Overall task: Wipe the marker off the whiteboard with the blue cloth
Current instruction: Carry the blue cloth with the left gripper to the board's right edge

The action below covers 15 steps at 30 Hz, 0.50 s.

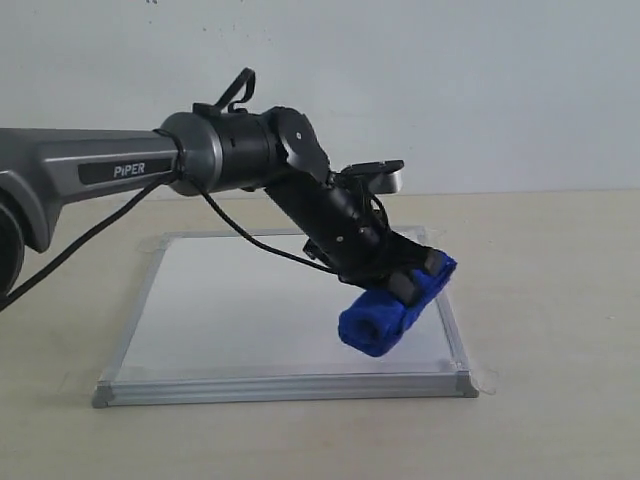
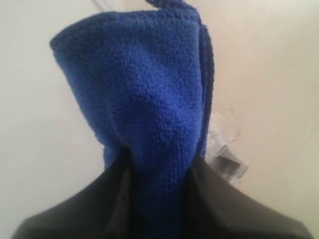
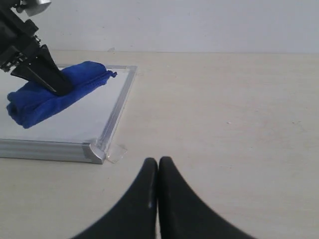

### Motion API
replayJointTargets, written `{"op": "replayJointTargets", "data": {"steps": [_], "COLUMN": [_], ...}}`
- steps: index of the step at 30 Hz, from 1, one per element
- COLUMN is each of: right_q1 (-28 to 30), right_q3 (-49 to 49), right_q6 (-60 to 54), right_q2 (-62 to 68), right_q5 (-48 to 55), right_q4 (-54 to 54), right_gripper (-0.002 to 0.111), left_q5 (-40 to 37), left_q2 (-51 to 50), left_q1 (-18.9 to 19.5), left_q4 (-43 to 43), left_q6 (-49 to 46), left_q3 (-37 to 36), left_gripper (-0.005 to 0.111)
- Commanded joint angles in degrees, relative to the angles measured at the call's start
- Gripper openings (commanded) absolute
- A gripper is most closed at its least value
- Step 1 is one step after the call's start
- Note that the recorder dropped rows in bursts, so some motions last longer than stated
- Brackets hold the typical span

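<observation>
Our left claw [image 1: 415, 275] pinches the blue cloth [image 1: 385, 315] across its middle, the rolled bundle bulging out on both sides of the fingers. The cloth sits over the whiteboard [image 1: 230, 310], close to its right frame rail, and its lower end looks to be touching the white surface. We see no marker line on the bare part of the whiteboard. It may be gone, or it may lie under the cloth and arm; we cannot tell.

To wipe well, we judge that we should press the roll flat on the whiteboard and sweep it across in overlapping passes, staying inside the frame so the rail does not snag the fabric.

A black cable [image 1: 250, 235] hangs from the arm above the whiteboard and could drag across it. Clear tape [image 3: 115, 152] juts from the whiteboard's corner. Our right claw [image 3: 158, 169] is pressed together and empty, above the worktop [image 1: 560, 300] beyond that corner, out of the wiping path.
</observation>
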State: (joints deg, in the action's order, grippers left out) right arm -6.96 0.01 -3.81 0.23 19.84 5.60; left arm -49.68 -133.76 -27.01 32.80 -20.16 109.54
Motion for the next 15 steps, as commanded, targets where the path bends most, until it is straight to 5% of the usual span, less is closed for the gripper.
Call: {"op": "replayJointTargets", "data": {"steps": [1, 7, 15], "right_q1": [0.10, 0.10, 0.10], "right_q3": [-0.01, -0.01, -0.01], "right_q6": [-0.02, -0.02, -0.02], "right_q2": [-0.23, -0.23, -0.23], "right_q5": [-0.74, -0.74, -0.74], "right_q4": [0.02, 0.02, 0.02], "right_gripper": [0.000, 0.000, 0.000], "left_q5": [7.31, 22.21, 33.26], "left_q2": [0.80, 0.79, 0.45], "left_q1": [-3.43, -9.28, -9.01], "left_q4": [9.22, 19.09, 31.36], "left_q6": [-2.65, -2.12, 3.85], "left_q3": [-2.98, -3.25, -3.79], "left_gripper": [0.004, 0.004, 0.004]}}
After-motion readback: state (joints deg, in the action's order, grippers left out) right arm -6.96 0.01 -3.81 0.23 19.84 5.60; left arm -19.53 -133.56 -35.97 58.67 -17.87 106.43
